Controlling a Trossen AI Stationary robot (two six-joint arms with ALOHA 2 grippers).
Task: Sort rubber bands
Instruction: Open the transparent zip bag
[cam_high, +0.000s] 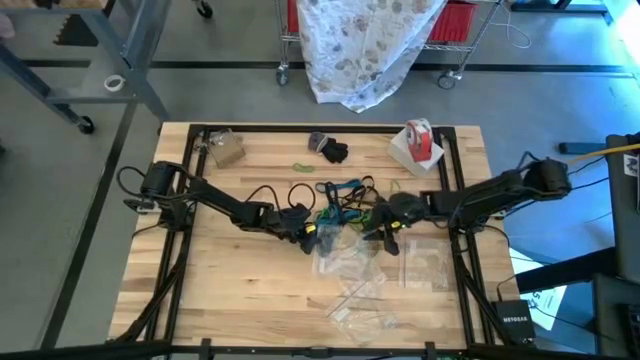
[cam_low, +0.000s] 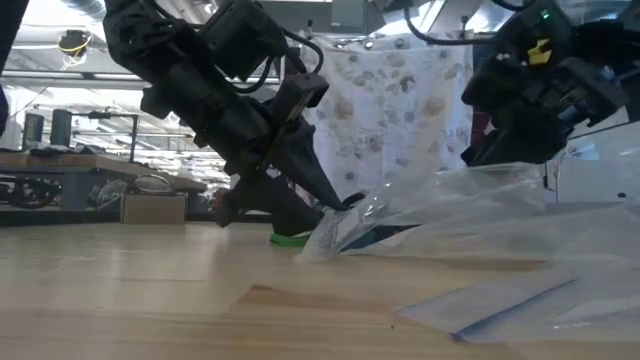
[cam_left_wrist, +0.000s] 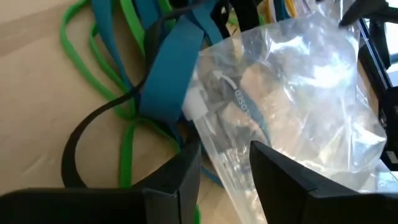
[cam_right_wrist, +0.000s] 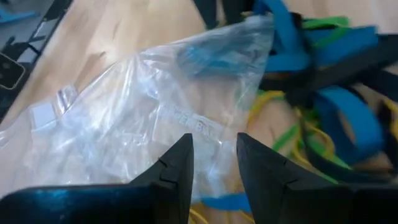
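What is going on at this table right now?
Two robot arms meet at the middle of a wooden table, both working on a clear plastic bag beside a tangle of rubber bands. The left gripper has its jaws either side of the bag's edge. The right gripper is at the bag's other side. More bags lie nearer the front.

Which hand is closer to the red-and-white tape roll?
Right. The right hand sits mid-table by the clear bag, with the tape roll beyond it toward the far edge. The left hand is further off, on the bag's other side.
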